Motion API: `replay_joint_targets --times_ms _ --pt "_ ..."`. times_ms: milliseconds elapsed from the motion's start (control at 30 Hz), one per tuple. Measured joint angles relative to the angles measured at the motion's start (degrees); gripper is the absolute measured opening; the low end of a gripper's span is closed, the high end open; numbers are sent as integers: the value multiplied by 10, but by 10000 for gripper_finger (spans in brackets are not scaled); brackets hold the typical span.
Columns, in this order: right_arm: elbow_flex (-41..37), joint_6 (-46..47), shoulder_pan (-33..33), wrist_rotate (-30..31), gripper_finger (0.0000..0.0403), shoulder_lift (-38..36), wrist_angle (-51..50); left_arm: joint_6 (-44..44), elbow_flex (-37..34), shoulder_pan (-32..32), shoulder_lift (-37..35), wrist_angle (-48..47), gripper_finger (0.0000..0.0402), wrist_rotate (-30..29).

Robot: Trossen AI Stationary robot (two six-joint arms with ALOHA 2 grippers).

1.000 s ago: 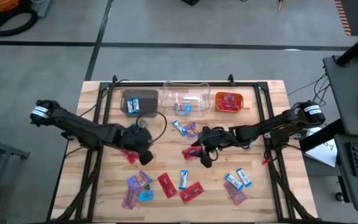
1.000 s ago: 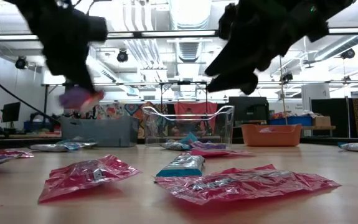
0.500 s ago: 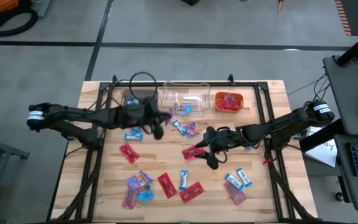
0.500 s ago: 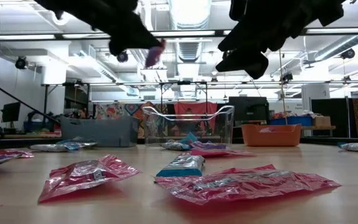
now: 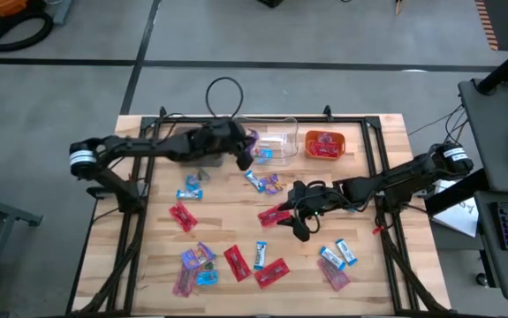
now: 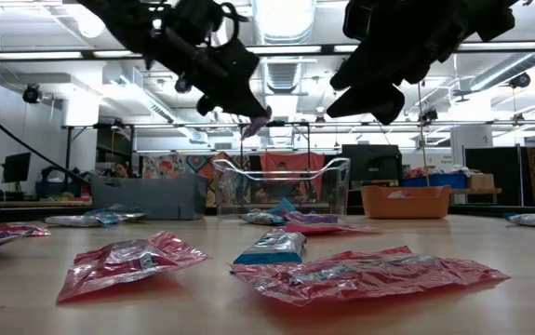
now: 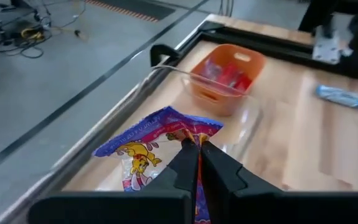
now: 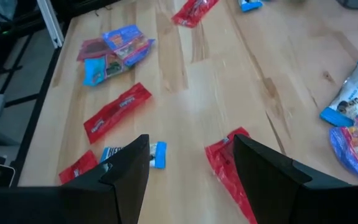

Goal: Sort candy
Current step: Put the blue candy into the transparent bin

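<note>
While the left pincer (image 5: 247, 152) pinches 1 purple candy (image 7: 160, 138) above the clear bin (image 5: 271, 135), the right pincer (image 5: 299, 221) hangs spread over the worktop (image 5: 386, 274) (beside a red candy (image 5: 273, 215)).

- A wooden table (image 5: 147, 265) carries three bins along its far edge: grey (image 5: 187, 146), clear (image 5: 276, 140), orange (image 5: 325, 145).
- Wrapped candy (image 5: 236, 262) lies scattered over its middle and near edge, in red, blue-and-white and purple wrappers.
</note>
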Motion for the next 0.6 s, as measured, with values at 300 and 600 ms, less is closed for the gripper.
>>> replay_joint_targets --times_ms 300,600 --pt "0 3 3 0 219 0 -5 14 73 29 68 -72 0 0" --pt "0 24 5 0 219 0 -18 20 75 30 74 -78 4 0"
